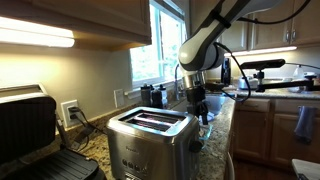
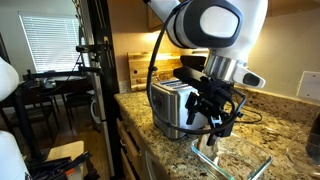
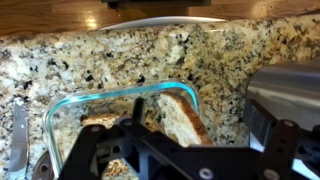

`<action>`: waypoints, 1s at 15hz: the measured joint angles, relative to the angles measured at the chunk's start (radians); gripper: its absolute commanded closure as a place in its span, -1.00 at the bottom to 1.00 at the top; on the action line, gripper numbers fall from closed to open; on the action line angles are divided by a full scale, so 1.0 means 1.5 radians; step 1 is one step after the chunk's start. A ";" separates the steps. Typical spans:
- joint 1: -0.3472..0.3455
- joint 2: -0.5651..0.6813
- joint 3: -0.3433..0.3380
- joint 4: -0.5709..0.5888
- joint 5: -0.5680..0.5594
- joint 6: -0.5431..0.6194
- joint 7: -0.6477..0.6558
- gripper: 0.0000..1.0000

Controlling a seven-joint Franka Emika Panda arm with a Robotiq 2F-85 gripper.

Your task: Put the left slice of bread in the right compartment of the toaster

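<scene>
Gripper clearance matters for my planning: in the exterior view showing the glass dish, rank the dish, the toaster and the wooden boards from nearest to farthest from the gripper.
1. Glass dish, on the counter directly beneath the gripper.
2. Toaster, beside the gripper on the counter.
3. Wooden boards, against the wall behind the toaster.

Steel toaster (image 1: 150, 135) on granite counter (image 1: 212, 135), black grill (image 1: 30, 125) beside it, robot arm (image 1: 205, 45) pointing down behind, bright window (image 1: 160, 45) beyond

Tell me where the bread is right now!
In the wrist view, the bread sits inside the clear glass dish on the speckled counter, near the picture's middle, with the shiny toaster just to its right.
</scene>
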 measured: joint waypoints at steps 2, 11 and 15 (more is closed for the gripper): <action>0.000 0.009 0.001 0.011 0.000 0.000 -0.002 -1.00; 0.000 0.043 0.007 0.043 0.001 0.000 -0.004 -1.00; 0.000 0.049 0.008 0.044 0.001 0.000 -0.004 -1.00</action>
